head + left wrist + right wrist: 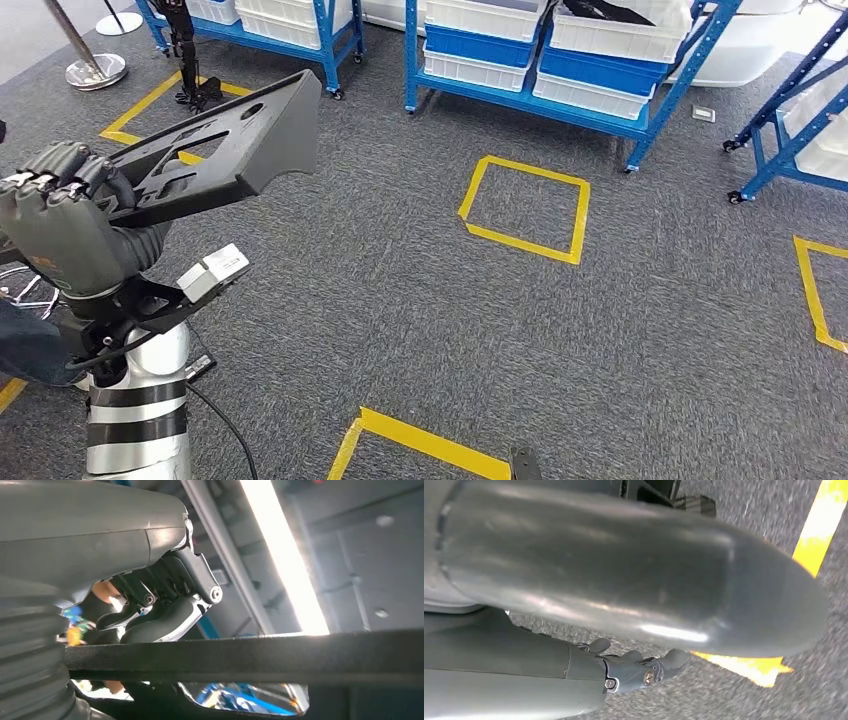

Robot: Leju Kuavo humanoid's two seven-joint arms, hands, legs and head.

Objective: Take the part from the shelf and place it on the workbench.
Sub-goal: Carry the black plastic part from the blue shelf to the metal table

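Grey speckled carpet (400, 300); left hand (60, 225) grips flat black cut-out part (225, 140).

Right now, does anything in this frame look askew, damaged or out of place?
Nothing looks damaged or spilled. The left hand holds the black part tilted, its far end raised over the carpet. The white bins sit squarely on the blue shelf.

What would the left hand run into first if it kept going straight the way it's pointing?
Probably nothing near: the left hand, gripping the black part, points up-right over grey carpet. The blue shelf lies beyond, though depth is unclear.
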